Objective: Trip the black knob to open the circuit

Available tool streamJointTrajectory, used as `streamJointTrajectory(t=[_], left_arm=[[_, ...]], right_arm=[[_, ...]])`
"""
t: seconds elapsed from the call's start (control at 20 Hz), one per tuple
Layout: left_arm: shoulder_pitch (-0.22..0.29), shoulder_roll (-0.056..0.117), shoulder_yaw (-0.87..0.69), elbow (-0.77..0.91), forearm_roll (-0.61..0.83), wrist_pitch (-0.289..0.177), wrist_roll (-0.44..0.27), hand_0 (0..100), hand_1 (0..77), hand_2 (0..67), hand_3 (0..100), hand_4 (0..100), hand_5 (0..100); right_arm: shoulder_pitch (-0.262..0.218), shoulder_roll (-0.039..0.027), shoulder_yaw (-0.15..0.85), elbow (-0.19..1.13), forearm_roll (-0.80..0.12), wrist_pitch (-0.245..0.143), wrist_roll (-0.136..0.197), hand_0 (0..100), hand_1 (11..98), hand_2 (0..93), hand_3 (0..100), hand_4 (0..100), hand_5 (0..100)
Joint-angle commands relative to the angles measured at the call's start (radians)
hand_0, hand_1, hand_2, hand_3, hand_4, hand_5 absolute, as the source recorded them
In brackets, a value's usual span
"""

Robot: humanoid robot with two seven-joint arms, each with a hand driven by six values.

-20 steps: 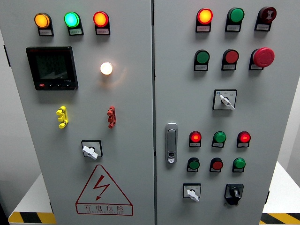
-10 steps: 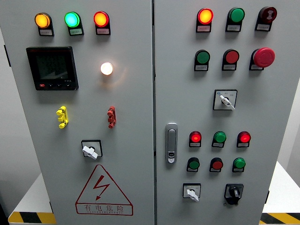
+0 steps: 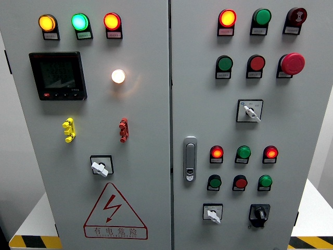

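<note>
On the left door I see the dark meter screen (image 3: 57, 75), a glowing white lamp (image 3: 118, 76), yellow (image 3: 68, 129) and red (image 3: 123, 129) toggles, a white selector switch (image 3: 101, 166) and the red warning triangle (image 3: 115, 212). Right of the seam comes the door handle (image 3: 190, 159). The black knob (image 3: 259, 214) sits at the right door's lower right, beside another white selector (image 3: 213, 213), nothing covering it. Neither of my hands shows, so I cannot tell their state.

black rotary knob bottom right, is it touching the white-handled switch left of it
Apart. The head view shows bare grey panel between the black rotary knob and the white-handled selector switch.
</note>
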Motion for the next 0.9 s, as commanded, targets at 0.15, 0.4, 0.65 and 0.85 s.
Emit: streamJointTrajectory(t=[0.15, 0.4, 0.65, 0.85], left_arm=[[0.002, -0.001, 0.000, 0.000, 0.000, 0.000, 0.000, 0, 3.0, 13.0, 21, 7, 1], [0.000, 0.000, 0.000, 0.000, 0.000, 0.000, 0.000, 0, 3.0, 13.0, 21, 7, 1], [0.000, -0.001, 0.000, 0.000, 0.000, 0.000, 0.000, 0, 3.0, 13.0, 21, 6, 1], [0.000, 0.000, 0.000, 0.000, 0.000, 0.000, 0.000, 0, 3.0, 13.0, 21, 6, 1]], right_arm=[[0.046, 0.0018, 0.008, 0.015, -0.003, 0.001, -0.025, 92, 51.1, 0.5, 91, 100, 100], [0.061, 0.0003, -0.008, 0.039, -0.017, 0.001, -0.027, 94, 50.9, 0.7, 92, 100, 100], [0.083, 0.0003, -0.008, 0.025, -0.017, 0.001, -0.033, 96, 51.6, 0.8, 91, 100, 100], [0.096, 0.0003, -0.009, 0.009, -0.017, 0.001, -0.031, 97, 52.0, 0.8, 91, 100, 100]])
